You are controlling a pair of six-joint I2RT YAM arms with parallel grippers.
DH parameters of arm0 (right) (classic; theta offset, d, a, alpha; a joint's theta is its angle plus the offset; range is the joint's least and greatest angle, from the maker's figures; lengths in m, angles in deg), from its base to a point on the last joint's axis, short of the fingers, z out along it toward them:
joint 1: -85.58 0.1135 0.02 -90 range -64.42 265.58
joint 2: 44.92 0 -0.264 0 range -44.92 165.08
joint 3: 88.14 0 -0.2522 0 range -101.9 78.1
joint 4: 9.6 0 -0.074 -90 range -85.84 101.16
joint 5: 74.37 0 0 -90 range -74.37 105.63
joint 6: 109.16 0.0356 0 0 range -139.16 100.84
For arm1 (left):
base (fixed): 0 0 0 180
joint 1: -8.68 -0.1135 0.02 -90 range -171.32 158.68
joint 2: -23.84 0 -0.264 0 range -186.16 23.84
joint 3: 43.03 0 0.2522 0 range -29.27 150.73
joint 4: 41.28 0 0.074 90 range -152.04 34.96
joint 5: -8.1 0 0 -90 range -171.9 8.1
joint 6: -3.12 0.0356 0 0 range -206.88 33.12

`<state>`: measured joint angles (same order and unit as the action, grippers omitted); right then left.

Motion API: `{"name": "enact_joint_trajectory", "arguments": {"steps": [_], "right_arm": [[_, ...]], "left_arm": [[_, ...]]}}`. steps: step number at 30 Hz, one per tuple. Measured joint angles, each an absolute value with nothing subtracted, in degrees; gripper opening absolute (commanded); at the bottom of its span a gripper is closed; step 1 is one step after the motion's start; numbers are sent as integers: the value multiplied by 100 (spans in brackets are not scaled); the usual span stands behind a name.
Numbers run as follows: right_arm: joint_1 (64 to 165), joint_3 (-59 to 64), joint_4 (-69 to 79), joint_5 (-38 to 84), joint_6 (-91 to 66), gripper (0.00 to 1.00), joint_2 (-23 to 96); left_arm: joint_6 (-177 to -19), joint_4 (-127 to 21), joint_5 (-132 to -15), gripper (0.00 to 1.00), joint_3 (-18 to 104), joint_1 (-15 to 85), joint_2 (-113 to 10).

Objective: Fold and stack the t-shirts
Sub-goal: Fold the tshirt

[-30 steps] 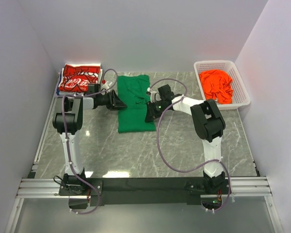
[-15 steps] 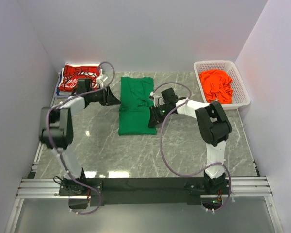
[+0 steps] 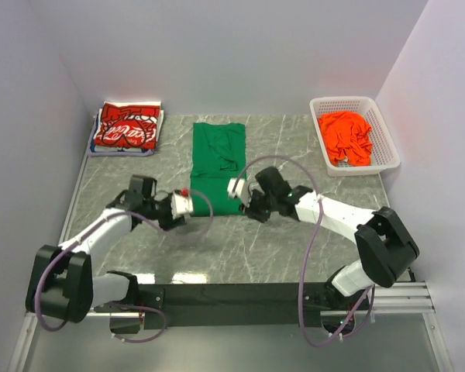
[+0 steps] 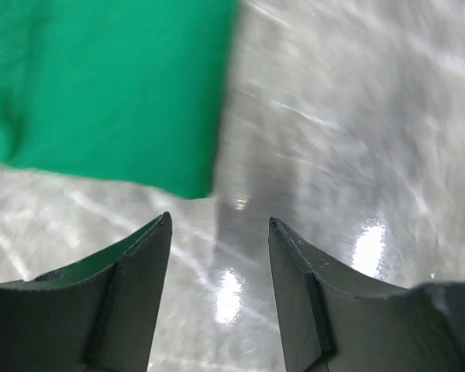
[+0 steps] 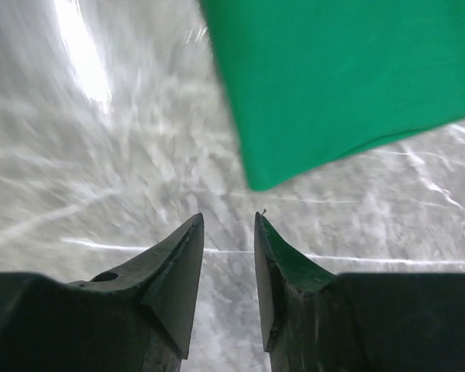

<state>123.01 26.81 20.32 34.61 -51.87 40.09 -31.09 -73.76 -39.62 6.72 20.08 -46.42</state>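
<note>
Green t-shirt (image 3: 217,163) lies flat in a long folded strip toward 12 o'clock on the worktop (image 3: 294,147); left gripper (image 4: 219,221) sits just off its 7 o'clock corner, fingers spread wide, holding nothing; right gripper (image 5: 229,221) is off the 5 o'clock corner, only a narrow gap, also empty; red t-shirt (image 3: 125,128) is folded at 10 o'clock; orange t-shirt (image 3: 346,136) is bunched in the basket (image 3: 387,147) at 2 o'clock.

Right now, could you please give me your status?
Left gripper open, empty. Right gripper open, empty. Green t-shirt lies flat, ungripped. Nothing blocking it.
</note>
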Motion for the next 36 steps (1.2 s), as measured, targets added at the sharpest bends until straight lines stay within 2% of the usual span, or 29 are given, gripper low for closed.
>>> {"name": "enact_joint_trajectory", "arguments": {"steps": [4, 10, 14, 18, 19, 22, 27, 32, 36], "right_arm": [[12642, 3260, 1545, 2904, -5969, 43, 4109], [12874, 3339, 872, 2421, -6575, 44, 4492], [12963, 3328, 599, 2259, -6813, 41, 4704], [13022, 3284, 518, 2156, -6997, 27, 4874], [13035, 3258, 513, 2117, -7032, 17, 4912], [13046, 3203, 520, 2071, -7136, 1, 5012], [13046, 3149, 610, 2071, -7128, 0, 5023], [13046, 3044, 1071, 2233, -6857, 0, 4754], [13046, 2996, 1661, 2504, -6516, 0, 4077]], "left_arm": [[-2464, -6875, -4379, 58, 53, 2552, -4469], [-2147, -5964, -4764, 56, 10, 2952, -4852], [-2018, -5555, -4943, 51, 10, 3055, -5236], [-1953, -5369, -5085, 44, 23, 3090, -5630], [-1937, -5319, -5105, 38, 69, 3092, -5695], [-1922, -5238, -5240, 25, 165, 3111, -5864], [-1968, -5334, -5286, 2, 193, 3116, -5846], [-2213, -6064, -5151, 1, 388, 3125, -5324], [-2431, -6779, -4936, 1, 462, 3170, -4526]]}}
